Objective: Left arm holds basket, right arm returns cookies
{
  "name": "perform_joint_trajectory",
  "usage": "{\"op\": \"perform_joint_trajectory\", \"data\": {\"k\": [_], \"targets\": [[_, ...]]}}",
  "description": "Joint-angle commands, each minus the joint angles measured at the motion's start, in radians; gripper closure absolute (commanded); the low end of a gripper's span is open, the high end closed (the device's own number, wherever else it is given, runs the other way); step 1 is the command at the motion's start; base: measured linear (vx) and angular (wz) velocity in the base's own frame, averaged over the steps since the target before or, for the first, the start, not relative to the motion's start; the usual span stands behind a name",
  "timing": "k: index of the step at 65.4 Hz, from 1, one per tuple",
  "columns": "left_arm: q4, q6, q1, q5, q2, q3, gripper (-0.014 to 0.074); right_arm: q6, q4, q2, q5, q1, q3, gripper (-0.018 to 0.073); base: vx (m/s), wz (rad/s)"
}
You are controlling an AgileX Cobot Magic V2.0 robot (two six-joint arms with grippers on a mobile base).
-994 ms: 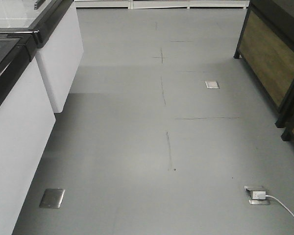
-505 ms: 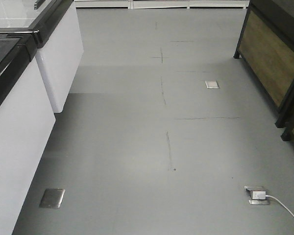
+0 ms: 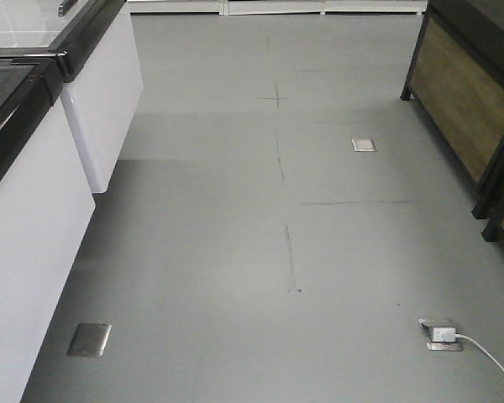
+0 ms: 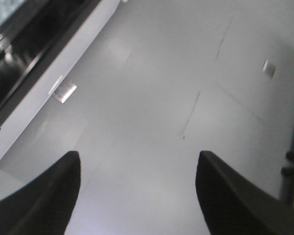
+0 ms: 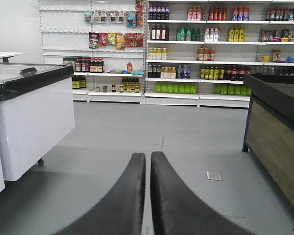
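Two grippers, left gripper (image 4: pixel 138 154) spread, right gripper (image 5: pixel 148 154) closed

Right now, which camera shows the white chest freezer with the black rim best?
The right wrist view: the white chest freezer with the black rim shows its side and glass lid. The front-facing view crops it at the left edge; the left wrist view shows it blurred.

Blurry round the left gripper (image 4: pixel 138 155); its fingers (image 4: pixel 49 196) cut off at btm edge. Same w/ the right gripper (image 5: pixel 148 155), fingers (image 5: pixel 122 205) run off btm. Shelves (image 5: pixel 186 42) far ahead of it: labels too small to read. Freezer (image 4: pixel 39 58) left of left gripper cropped, smeared.
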Motion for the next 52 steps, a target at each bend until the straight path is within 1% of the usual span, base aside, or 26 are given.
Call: {"op": "perform_joint_trajectory", "data": {"k": [1, 2, 4, 6, 7, 8, 11, 12, 15, 19, 23, 26, 29, 30, 32, 36, 40, 43, 47, 52], "targets": [[-0.167, 0.059, 0.157, -0.008, -0.006, -0.059, 0.0126, 0.002, -0.007, -0.012, -0.072, 0.0, 0.019, 0.0565, 0.0, 0.0], [-0.193, 0.072, 0.194, -0.007, -0.005, -0.06, 0.0126, 0.002, -0.007, -0.012, -0.072, 0.0, 0.019, 0.0565, 0.0, 0.0], [-0.262, 0.087, 0.228, -0.004, -0.003, -0.058, 0.0126, 0.002, -0.007, -0.012, -0.072, 0.0, 0.019, 0.0565, 0.0, 0.0], [-0.303, 0.114, 0.273, -0.001, 0.004, -0.058, 0.0126, 0.002, -0.007, -0.012, -0.072, 0.0, 0.019, 0.0565, 0.0, 0.0], [-0.361, 0.134, 0.306, 0.004, 0.008, -0.058, 0.0126, 0.002, -0.007, -0.012, -0.072, 0.0, 0.019, 0.0565, 0.0, 0.0], [-0.376, 0.148, 0.326, 0.008, 0.013, -0.058, 0.0126, 0.002, -0.007, -0.012, -0.072, 0.0, 0.019, 0.0565, 0.0, 0.0], [-0.472, 0.19, 0.392, 0.022, 0.028, -0.058, 0.0126, 0.002, -0.007, -0.012, -0.072, 0.0, 0.019, 0.0565, 0.0, 0.0], [-0.509, 0.204, 0.409, 0.025, 0.032, -0.058, 0.0126, 0.002, -0.007, -0.012, -0.072, 0.0, 0.019, 0.0565, 0.0, 0.0], [-0.561, 0.241, 0.453, 0.032, 0.047, -0.058, 0.0126, 0.002, -0.007, -0.012, -0.072, 0.0, 0.019, 0.0565, 0.0, 0.0], [-0.653, 0.259, 0.503, 0.03, 0.07, -0.058, 0.0126, 0.002, -0.007, -0.012, -0.072, 0.0, 0.019, 0.0565, 0.0, 0.0], [-0.72, 0.273, 0.54, 0.015, 0.097, -0.058, 0.0124, 0.002, -0.007, -0.012, -0.072, 0.0, 0.019, 0.0565, 0.0, 0.0], [-0.801, 0.292, 0.558, 0.003, 0.117, -0.058, 0.0124, 0.002, -0.007, -0.012, -0.072, 0.0, 0.019, 0.0565, 0.0, 0.0], [-0.853, 0.321, 0.574, -0.001, 0.139, -0.058, 0.0124, 0.002, -0.007, -0.012, -0.072, 0.0, 0.019, 0.0565, 0.0, 0.0], [-0.896, 0.336, 0.581, -0.002, 0.15, -0.058, 0.0123, 0.002, -0.007, -0.012, -0.072, 0.0, 0.019, 0.0565, 0.0, 0.0], [-0.926, 0.358, 0.589, -0.002, 0.165, -0.058, 0.0118, 0.002, -0.007, -0.012, -0.072, 0.0, 0.019, 0.0565, 0.0, 0.0], [-1.02, 0.4, 0.603, -0.003, 0.199, -0.058, 0.0101, 0.002, -0.007, -0.012, -0.072, 0.0, 0.019, 0.0565, 0.0, 0.0], [-1.078, 0.446, 0.613, -0.003, 0.232, -0.058, 0.0079, 0.002, -0.007, -0.012, -0.072, 0.0, 0.019, 0.0565, 0.0, 0.0], [-1.12, 0.46, 0.618, -0.004, 0.256, -0.058, 0.0056, 0.002, -0.007, -0.012, -0.072, 0.0, 0.019, 0.0565, 0.0, 0.0], [-1.155, 0.482, 0.622, -0.008, 0.284, -0.058, 0.0029, 0.002, -0.007, -0.012, -0.072, 0.0, 0.019, 0.0565, 0.0, 0.0], [-1.213, 0.531, 0.622, -0.015, 0.32, -0.059, 0.0006, 0.002, -0.007, -0.012, -0.072, 0.0, 0.019, 0.0565, 0.0, 0.0]]}}
